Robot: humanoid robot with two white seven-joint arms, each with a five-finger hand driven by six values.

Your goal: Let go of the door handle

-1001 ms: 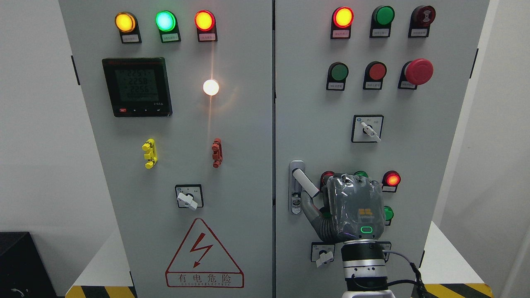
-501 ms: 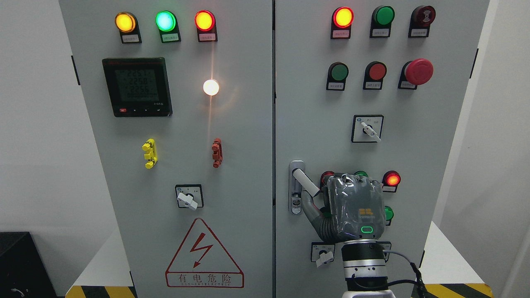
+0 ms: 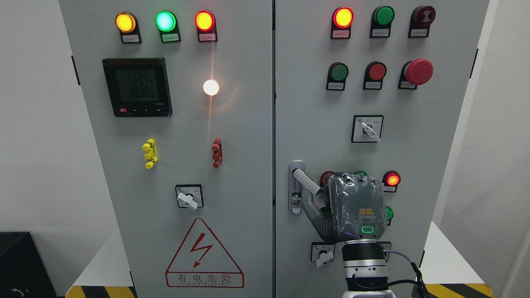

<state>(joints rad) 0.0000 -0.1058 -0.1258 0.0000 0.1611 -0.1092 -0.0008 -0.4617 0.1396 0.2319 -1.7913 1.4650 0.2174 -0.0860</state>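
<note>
We see the door handle (image 3: 305,182) low on the right-hand cabinet door (image 3: 314,132), just beside the seam between the two doors. It's a pale grey lever, swung out of its recessed silver backplate (image 3: 296,188) and slanting down to the right. Its upper end sits at the top of the plate; its free end points toward the robot hand (image 3: 352,209). Below the lever we make out a small keyhole lock (image 3: 295,204) in the same plate. The door itself looks shut, flush with its neighbour.
</note>
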